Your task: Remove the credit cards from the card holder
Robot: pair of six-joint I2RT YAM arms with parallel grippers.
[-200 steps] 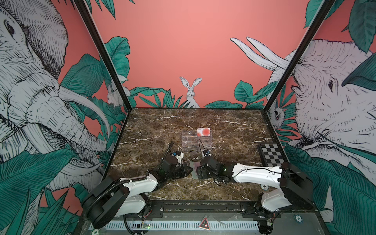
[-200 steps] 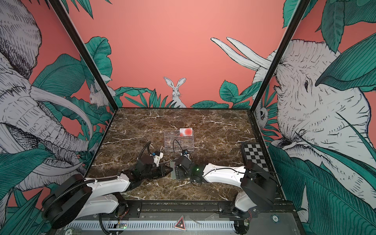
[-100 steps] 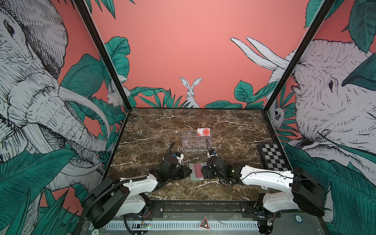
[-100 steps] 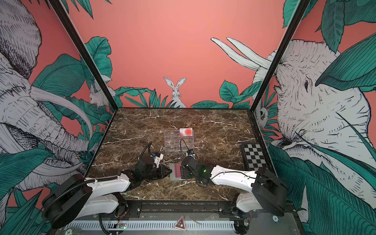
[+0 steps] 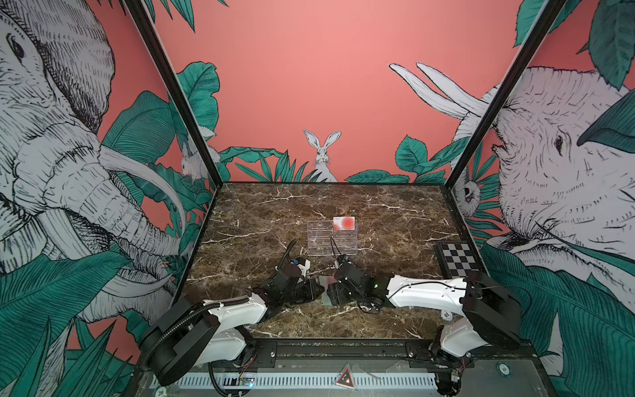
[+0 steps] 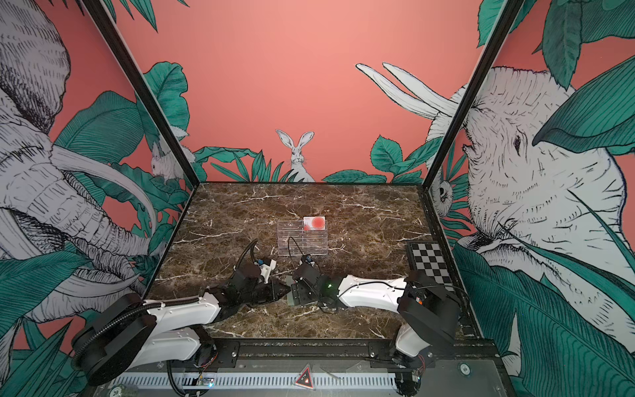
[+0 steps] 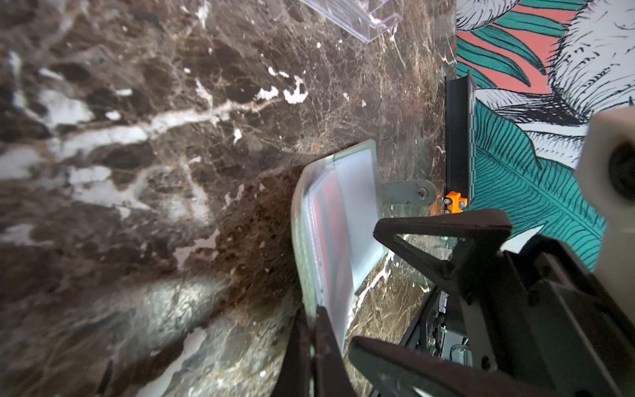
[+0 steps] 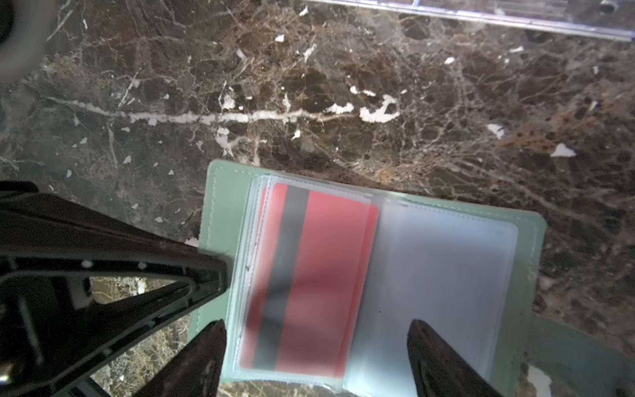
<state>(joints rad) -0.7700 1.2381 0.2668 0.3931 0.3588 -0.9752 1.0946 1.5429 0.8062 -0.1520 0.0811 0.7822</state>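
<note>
The card holder [image 8: 220,206] lies open on the marble between my two grippers; in both top views only a sliver of it [image 5: 325,298] [image 6: 290,301] shows. Its clear sleeves hold red credit cards [image 8: 326,275] with a dark stripe. My left gripper [image 7: 314,316] [image 5: 318,290] is shut on the holder's green edge [image 7: 302,220], and the snap tab [image 7: 409,192] sticks out on the far side. My right gripper [image 8: 316,323] [image 5: 335,292] hangs open over the sleeves, one finger on each side of the red card. Another credit card [image 5: 344,223] [image 6: 314,223] stands in the acrylic stand.
A clear acrylic tiered stand [image 5: 331,239] [image 6: 302,239] sits just behind the grippers at mid table. A black-and-white checkered board [image 5: 458,259] [image 6: 429,257] lies against the right wall. Patterned walls close in the left, right and back sides.
My right gripper drew back to the right, uncovering the open holder, then came back left over it. The left gripper has stayed shut on the holder's edge.
</note>
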